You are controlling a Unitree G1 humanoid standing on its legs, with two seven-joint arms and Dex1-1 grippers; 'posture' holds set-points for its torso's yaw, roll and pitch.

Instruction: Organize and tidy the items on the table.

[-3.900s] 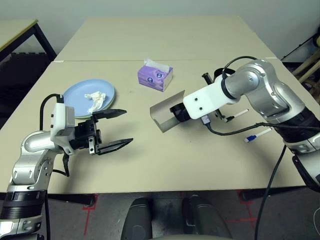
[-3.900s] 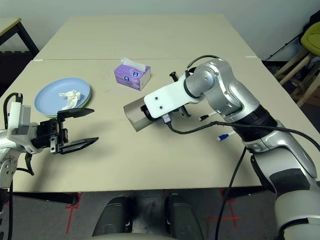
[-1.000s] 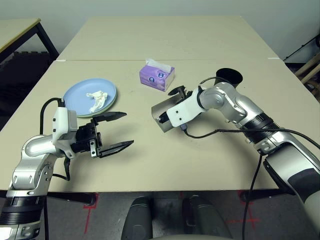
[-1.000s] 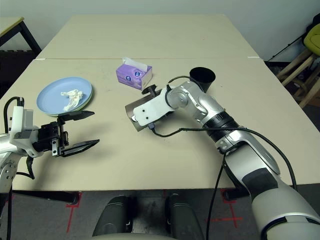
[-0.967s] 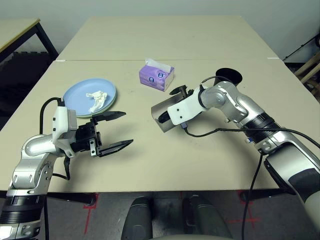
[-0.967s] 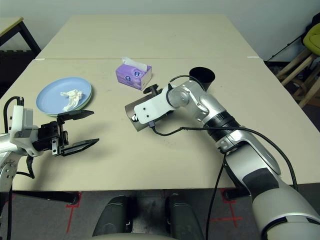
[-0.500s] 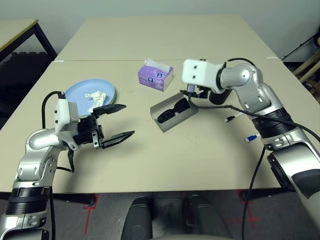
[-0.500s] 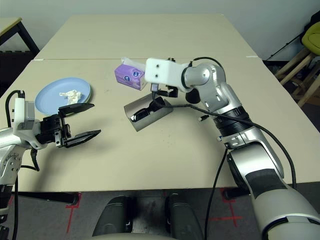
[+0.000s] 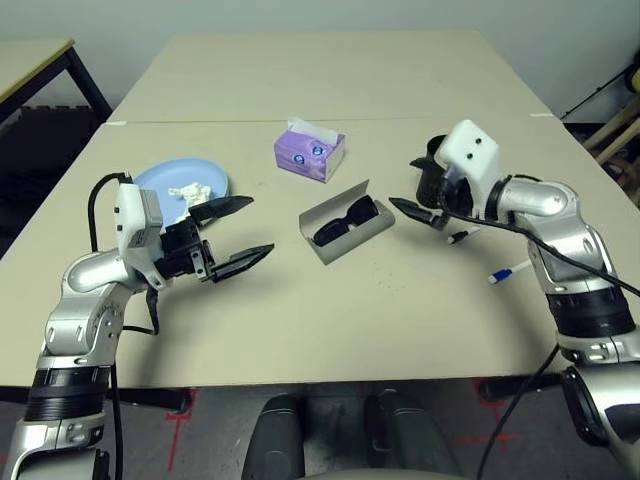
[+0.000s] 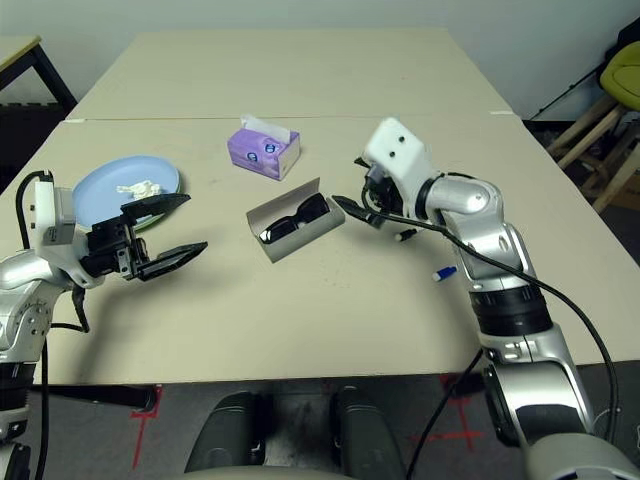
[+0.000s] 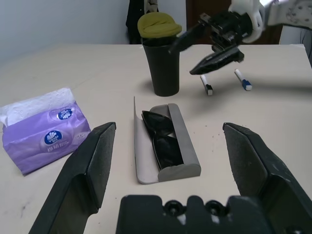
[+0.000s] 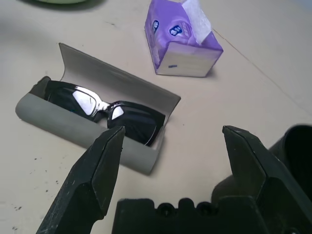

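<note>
I see the glasses case (image 9: pixel 346 221) lying open mid-table (image 9: pixel 330 320), sunglasses (image 12: pixel 105 110) inside. My right gripper (image 9: pixel 420 210) is spread, empty, just right of the case, beside the cup (image 11: pixel 160 68). My left gripper (image 9: pixel 235 235) is spread, empty, between the case and the blue plate (image 9: pixel 160 181) holding tissue (image 9: pixel 189 192).

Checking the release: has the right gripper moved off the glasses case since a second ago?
Yes. The right gripper was at the glasses case; it now hangs open toward the robot's right of it, apart, near the black cup. The purple tissue box stayed put.
</note>
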